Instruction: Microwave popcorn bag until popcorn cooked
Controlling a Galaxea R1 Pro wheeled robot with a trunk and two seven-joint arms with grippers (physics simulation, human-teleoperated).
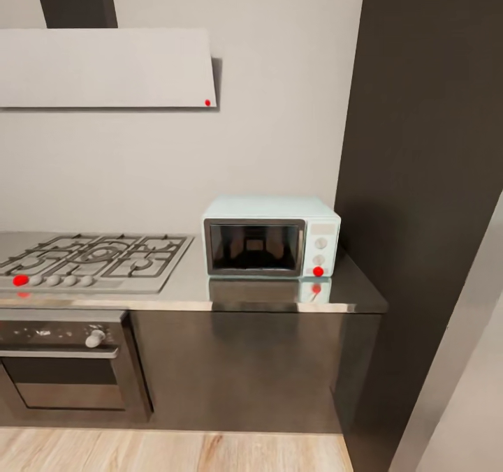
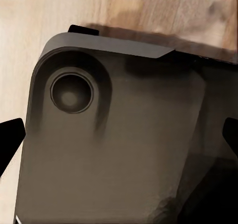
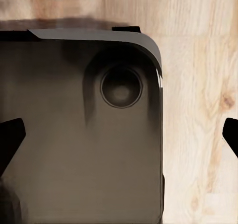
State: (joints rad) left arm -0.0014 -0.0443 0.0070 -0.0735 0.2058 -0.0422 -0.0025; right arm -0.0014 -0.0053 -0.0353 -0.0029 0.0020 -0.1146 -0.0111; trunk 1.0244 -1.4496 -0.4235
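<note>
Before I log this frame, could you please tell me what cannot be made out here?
- Microwave interior, head view: the dark door glass gives mostly reflections.
- Gas hob and oven, head view: cut off by the left edge.
- Left end effector and right end effector, wrist views: dark fingertips cut off at frame edges.

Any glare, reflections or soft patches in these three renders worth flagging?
Head view: the glossy countertop mirrors the microwave and its red dot, with a bright glare line along the front edge; the whole render is slightly soft. Left and right wrist views: the robot's dark base looks smeared, casting a blurred shadow on the wooden floor.
</note>
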